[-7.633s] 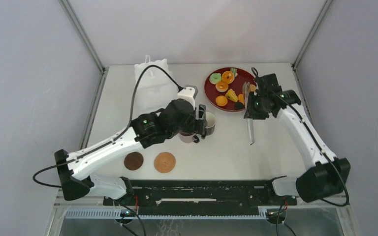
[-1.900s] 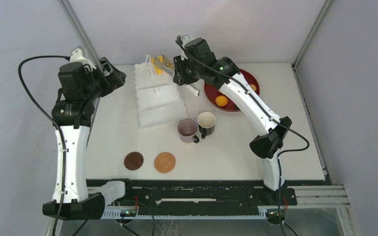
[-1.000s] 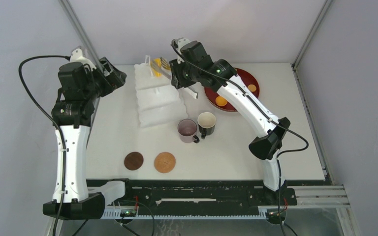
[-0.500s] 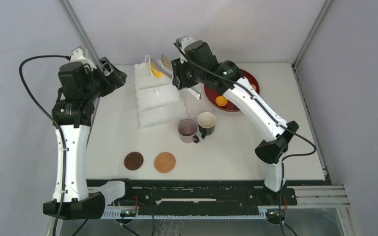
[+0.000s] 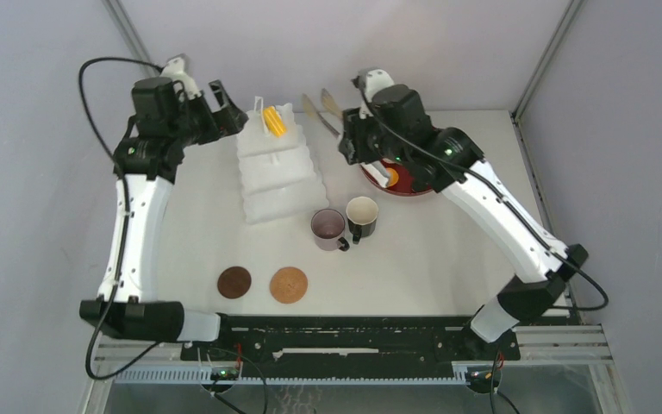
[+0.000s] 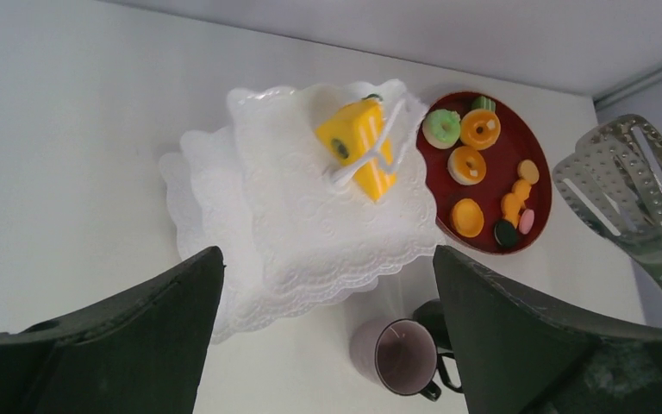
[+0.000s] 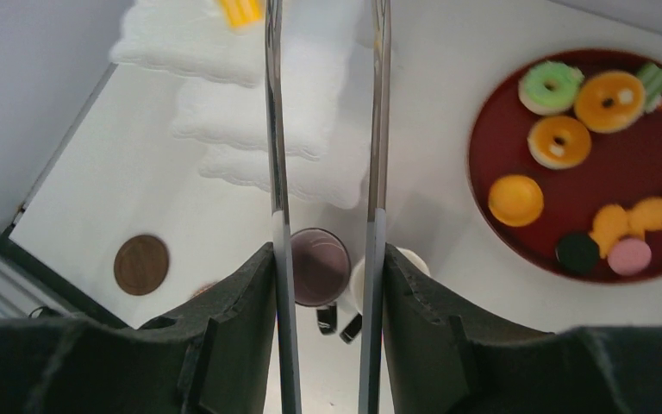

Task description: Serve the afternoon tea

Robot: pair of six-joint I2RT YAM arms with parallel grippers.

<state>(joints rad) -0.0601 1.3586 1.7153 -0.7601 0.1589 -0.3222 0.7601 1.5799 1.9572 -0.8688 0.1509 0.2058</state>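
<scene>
A yellow pastry [image 5: 274, 121] [image 6: 358, 147] lies on the top tier of the white three-tier stand [image 5: 277, 172] [image 6: 302, 216]. My right gripper [image 5: 347, 138] [image 7: 327, 254] is shut on the metal tongs [image 5: 319, 109] [image 7: 276, 172], whose spoon ends [image 6: 629, 177] hang empty to the right of the stand. My left gripper [image 5: 224, 105] [image 6: 327, 254] stands open, high over the stand's left side. The mauve mug [image 5: 328, 226] [image 7: 315, 266] and the black mug [image 5: 362, 214] stand side by side. Two brown coasters [image 5: 234, 281] [image 5: 289, 284] lie bare near the front.
The dark red tray [image 5: 414, 188] [image 7: 483, 112] at the back right holds green [image 7: 550, 86] and orange pastries [image 7: 608, 99] and several small ones; my right arm covers most of it from above. Frame posts stand at both back corners.
The tongs have pulled back to the right, away from the stand, leaving the yellow pastry on the top tier. My left arm has swung in toward the stand.
</scene>
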